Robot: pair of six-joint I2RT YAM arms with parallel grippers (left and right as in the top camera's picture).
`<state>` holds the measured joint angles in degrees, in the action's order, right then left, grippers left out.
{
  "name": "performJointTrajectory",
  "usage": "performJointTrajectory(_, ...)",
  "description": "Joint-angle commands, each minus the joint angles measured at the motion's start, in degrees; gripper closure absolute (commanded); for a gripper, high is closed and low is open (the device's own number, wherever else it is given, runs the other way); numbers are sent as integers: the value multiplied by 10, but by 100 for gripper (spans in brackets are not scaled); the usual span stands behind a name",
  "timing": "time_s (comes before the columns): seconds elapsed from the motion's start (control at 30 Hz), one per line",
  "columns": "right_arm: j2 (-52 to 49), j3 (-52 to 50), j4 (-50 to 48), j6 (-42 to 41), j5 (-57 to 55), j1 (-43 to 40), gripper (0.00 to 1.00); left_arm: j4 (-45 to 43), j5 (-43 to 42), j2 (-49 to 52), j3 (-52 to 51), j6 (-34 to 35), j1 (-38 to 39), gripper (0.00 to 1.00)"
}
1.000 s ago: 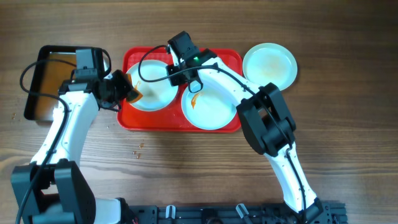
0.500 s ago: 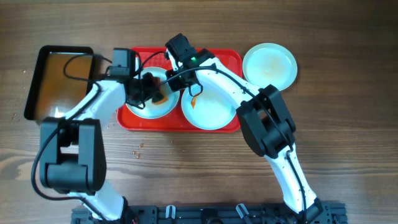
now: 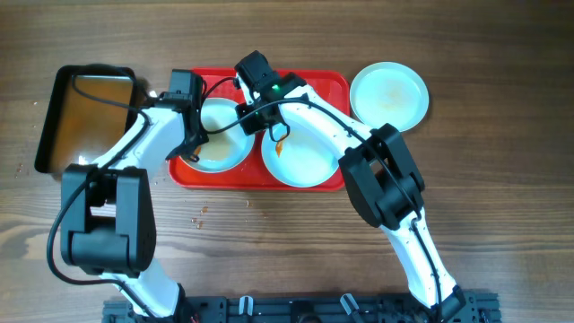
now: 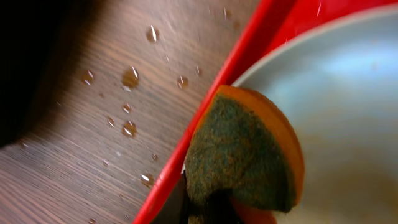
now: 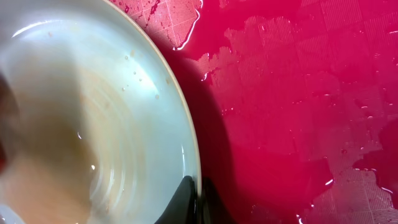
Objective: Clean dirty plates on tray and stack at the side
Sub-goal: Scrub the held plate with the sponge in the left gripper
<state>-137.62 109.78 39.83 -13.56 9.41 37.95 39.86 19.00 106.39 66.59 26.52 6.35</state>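
The red tray (image 3: 327, 85) holds two white plates. My left gripper (image 3: 194, 148) is shut on an orange sponge with a green scouring face (image 4: 242, 155). The sponge rests on the left rim of the left plate (image 3: 224, 144), right by the tray's edge (image 4: 230, 81). My right gripper (image 3: 254, 121) is shut on that plate's right rim (image 5: 186, 143), its fingertips (image 5: 196, 199) pinching the rim over the wet tray floor (image 5: 298, 93). The second plate (image 3: 305, 157) bears an orange smear. A third plate (image 3: 388, 94) sits on the table to the right of the tray.
A black pan of brownish water (image 3: 85, 117) stands left of the tray. Water drops (image 4: 130, 78) lie on the wood beside the tray's left edge. Small crumbs (image 3: 202, 213) lie in front of the tray.
My left gripper carried the sponge from the left rim onto the middle of the left plate, then back to its left rim. The right gripper has stayed on the plate's rim.
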Motion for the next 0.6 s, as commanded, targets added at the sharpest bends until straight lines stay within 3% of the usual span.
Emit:
performJointTrajectory(0.0,-16,-17,15,15,-27,-1,96,-24,-22,-25,17,-8,-7,96)
performJointTrajectory(0.13,-16,-17,14,15,-26,-1,96,-94,-223,-21,17,-8,-5,96)
performJointTrajectory(0.23,-16,-17,12,15,-26,-1,96,-138,-307,5,17,-3,-4,96)
performJointTrajectory(0.33,-16,-17,13,14,-26,-1,96,-136,-314,37,17,-4,-5,96)
performJointTrajectory(0.37,-16,-17,13,14,-26,-1,96,-130,-304,45,17,-4,-5,96)
performJointTrajectory(0.57,-16,-17,14,14,-37,-2,96,-18,-12,45,17,-9,-5,96)
